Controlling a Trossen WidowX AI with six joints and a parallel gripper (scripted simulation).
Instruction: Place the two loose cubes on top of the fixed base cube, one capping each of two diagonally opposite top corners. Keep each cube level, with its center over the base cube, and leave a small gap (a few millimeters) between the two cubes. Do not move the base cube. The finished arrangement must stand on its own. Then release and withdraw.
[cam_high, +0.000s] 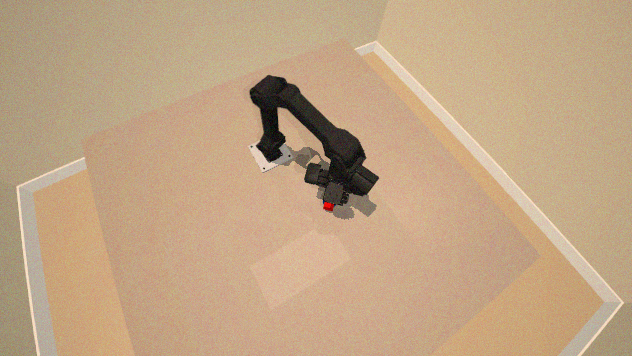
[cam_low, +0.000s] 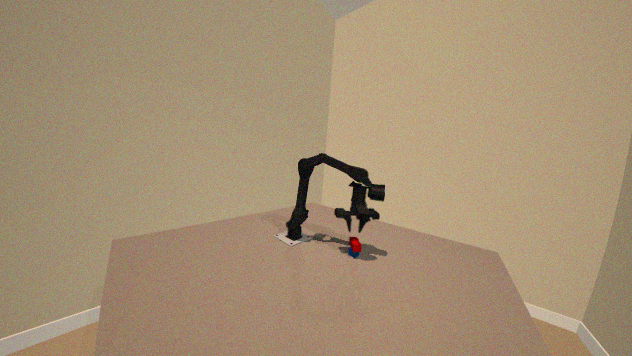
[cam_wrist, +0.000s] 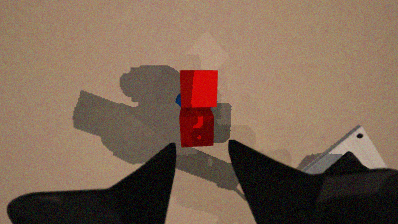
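Observation:
One red cube sits on top of the blue base cube (cam_low: 353, 254) (cam_wrist: 178, 100), which is mostly hidden beneath it. One face of the red cube (cam_wrist: 202, 90) (cam_low: 355, 246) is bright. The other face is darker, in shadow, and lies nearer the fingers in the wrist view. In the top view only a bit of red (cam_high: 328, 206) shows. My gripper (cam_low: 354, 231) (cam_wrist: 202, 146) is open and empty, pointing down just above the cubes.
The arm's white base plate (cam_high: 262, 162) (cam_low: 291, 243) (cam_wrist: 370, 152) stands behind the cubes, toward the arm's shoulder. The arm reaches over from it. Arm shadows fall around the cubes on the tabletop (cam_high: 200, 225) (cam_low: 250, 300).

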